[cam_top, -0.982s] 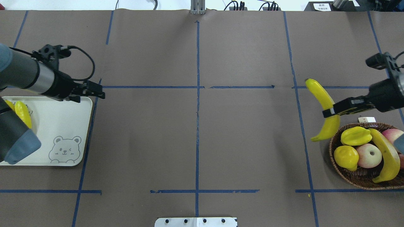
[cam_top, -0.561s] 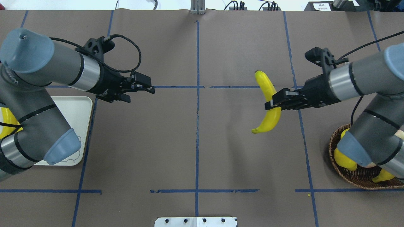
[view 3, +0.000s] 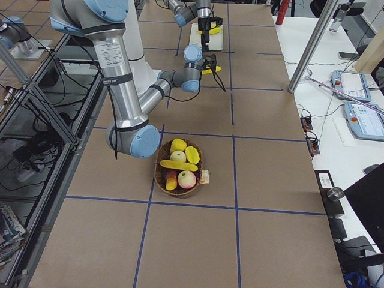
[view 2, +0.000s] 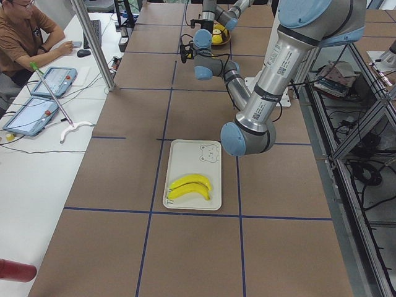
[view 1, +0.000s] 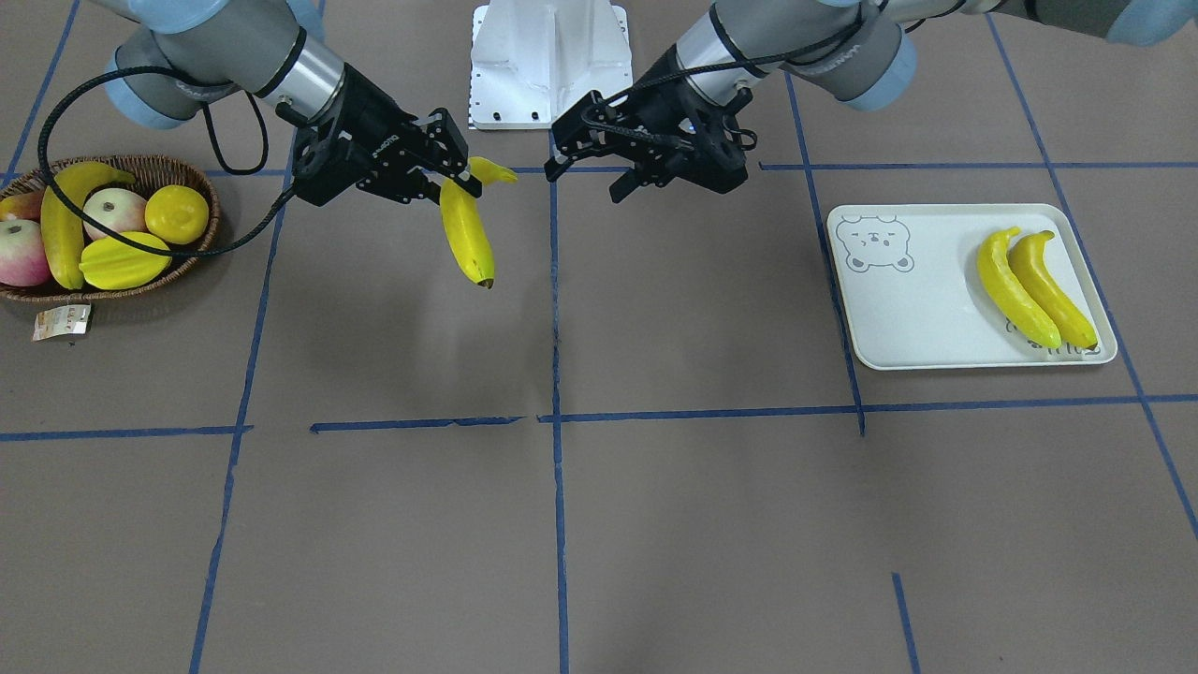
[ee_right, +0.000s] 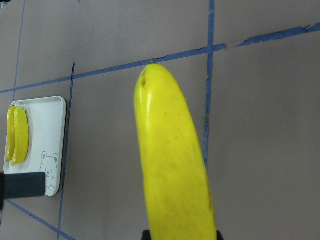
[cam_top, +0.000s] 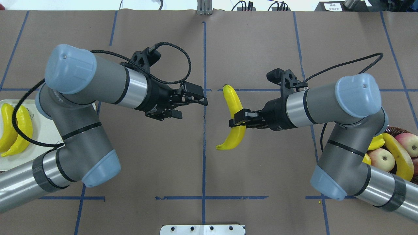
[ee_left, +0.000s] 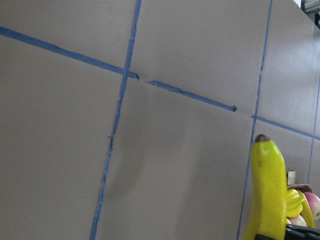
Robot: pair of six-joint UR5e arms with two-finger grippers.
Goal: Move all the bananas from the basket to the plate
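My right gripper (cam_top: 232, 122) is shut on a yellow banana (cam_top: 233, 107) and holds it above the table's middle, just right of the centre line; the same banana (view 1: 468, 234) hangs tip-down in the front view. A short gap away, my left gripper (cam_top: 192, 106) faces it, open and holding nothing. Two bananas (view 1: 1015, 285) lie side by side on the pale bear-face plate (view 1: 917, 309) at the table's left end. One more banana (cam_top: 398, 156) rests in the brown wicker basket (view 1: 112, 293) at the right end. The right wrist view has the held banana (ee_right: 175, 165) in its middle.
The basket also holds a starfruit (view 1: 122, 262), a lemon (view 1: 176, 213) and two apples (view 1: 112, 211); its paper tag (view 1: 61, 321) lies beside it. The robot's white base (view 1: 547, 65) is at the near table edge. A person sits at a side desk (view 2: 25, 37).
Both arms swung in toward the table's centre. The right gripper carried the banana leftward from beside the basket; the left gripper came rightward from over the plate, still open.
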